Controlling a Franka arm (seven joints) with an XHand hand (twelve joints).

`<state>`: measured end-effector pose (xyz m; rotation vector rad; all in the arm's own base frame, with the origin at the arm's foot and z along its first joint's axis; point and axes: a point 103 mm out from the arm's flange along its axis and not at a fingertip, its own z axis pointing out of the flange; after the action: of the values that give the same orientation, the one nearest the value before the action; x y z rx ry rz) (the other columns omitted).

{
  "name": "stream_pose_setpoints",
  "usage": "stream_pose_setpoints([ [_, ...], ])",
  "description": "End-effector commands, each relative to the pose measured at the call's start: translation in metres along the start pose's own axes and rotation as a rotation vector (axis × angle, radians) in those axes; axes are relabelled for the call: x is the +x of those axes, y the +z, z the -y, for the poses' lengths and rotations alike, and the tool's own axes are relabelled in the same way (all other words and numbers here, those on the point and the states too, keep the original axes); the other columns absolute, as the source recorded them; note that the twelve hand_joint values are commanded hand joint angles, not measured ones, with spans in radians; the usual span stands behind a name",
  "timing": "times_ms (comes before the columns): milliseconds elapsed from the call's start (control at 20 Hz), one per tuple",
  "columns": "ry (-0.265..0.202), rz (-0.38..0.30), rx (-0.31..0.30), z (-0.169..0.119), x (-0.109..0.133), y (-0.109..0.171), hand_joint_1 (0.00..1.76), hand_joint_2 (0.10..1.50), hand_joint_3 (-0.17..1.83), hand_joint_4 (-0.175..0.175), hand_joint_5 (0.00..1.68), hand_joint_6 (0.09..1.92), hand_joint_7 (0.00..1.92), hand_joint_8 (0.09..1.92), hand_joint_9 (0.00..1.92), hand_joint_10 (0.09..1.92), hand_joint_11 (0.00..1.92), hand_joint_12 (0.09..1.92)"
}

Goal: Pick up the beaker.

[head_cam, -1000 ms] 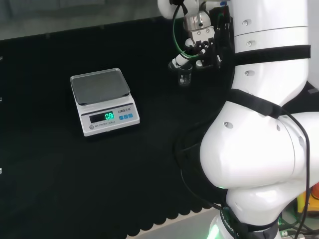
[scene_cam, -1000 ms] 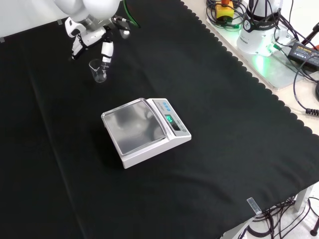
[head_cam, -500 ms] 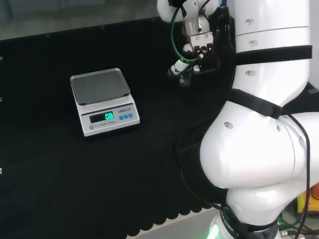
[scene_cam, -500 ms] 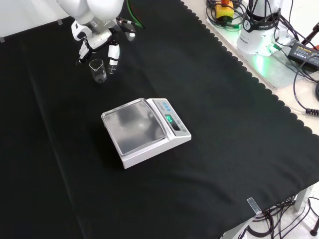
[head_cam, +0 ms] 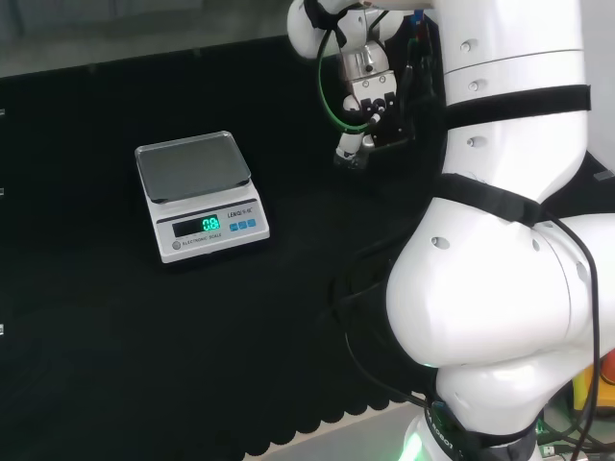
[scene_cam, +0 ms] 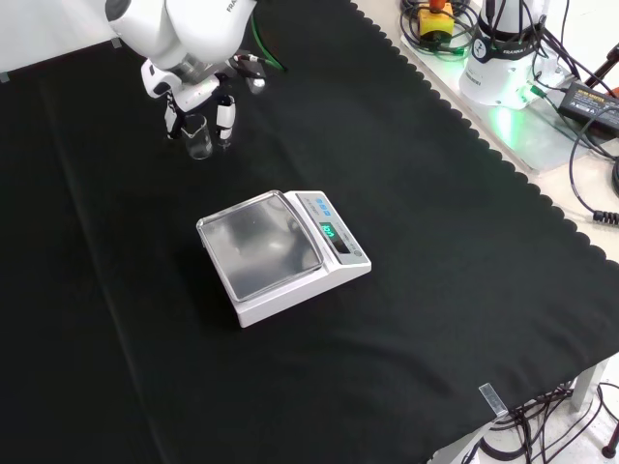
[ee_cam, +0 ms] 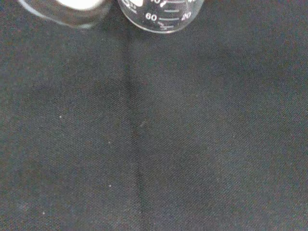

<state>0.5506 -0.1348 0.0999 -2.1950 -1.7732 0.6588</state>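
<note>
Beaker is seen upright on the worktop, clear glass, w/ printed scale marks visible in the wrist view; contents can't be told.

Front view, near to far: black cloth w/ scalloped edge at right; scale approx. mid-cloth, steel pan toward view's left, lit display toward right. Beaker stands beyond the scale, up and left of it, well apart. Hand is set right at the beaker: one finger is seen just beside it on the right, another just beside it on the left, so the beaker sits between them. Fingers look spread either side, pointing down; actual contact w/ glass can't be told, and no curl round it is seen.

Head view: scale at left, display lit green. Hand is seen to its right, farther back, beside the arm's white links; beaker only faintly made out under the fingers.

Wrist view: beaker base rests on cloth; a blurred white part of the hand lies close beside it.
</note>
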Motion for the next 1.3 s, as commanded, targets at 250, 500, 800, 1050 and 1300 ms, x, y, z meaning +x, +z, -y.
stream_pose_setpoints([
  [250, -0.002, 0.053, -0.02, 0.0, 0.003, -0.013, 1.02, 0.76, 0.33, -0.08, 0.82, 0.09, 0.82, 0.45, 1.11, 0.25, 1.12, 0.96],
  [500, -0.006, 0.074, -0.019, -0.002, 0.007, -0.022, 1.12, 0.69, 0.52, -0.1, 0.91, 0.14, 0.88, 0.44, 1.25, 0.13, 1.31, 0.79],
  [800, -0.009, 0.067, -0.032, 0.0, 0.013, -0.032, 1.17, 0.67, 0.56, -0.116, 0.98, 0.2, 0.95, 0.43, 1.35, 0.09, 1.44, 0.68],
  [1050, -0.018, 0.071, -0.024, 0.004, 0.018, -0.043, 1.19, 0.66, 0.57, -0.124, 1.03, 0.23, 1.01, 0.42, 1.4, 0.09, 1.51, 0.63],
  [1300, -0.024, 0.089, -0.012, 0.011, 0.025, -0.055, 1.19, 0.66, 0.57, -0.127, 1.04, 0.24, 1.03, 0.41, 1.41, 0.09, 1.54, 0.6],
])
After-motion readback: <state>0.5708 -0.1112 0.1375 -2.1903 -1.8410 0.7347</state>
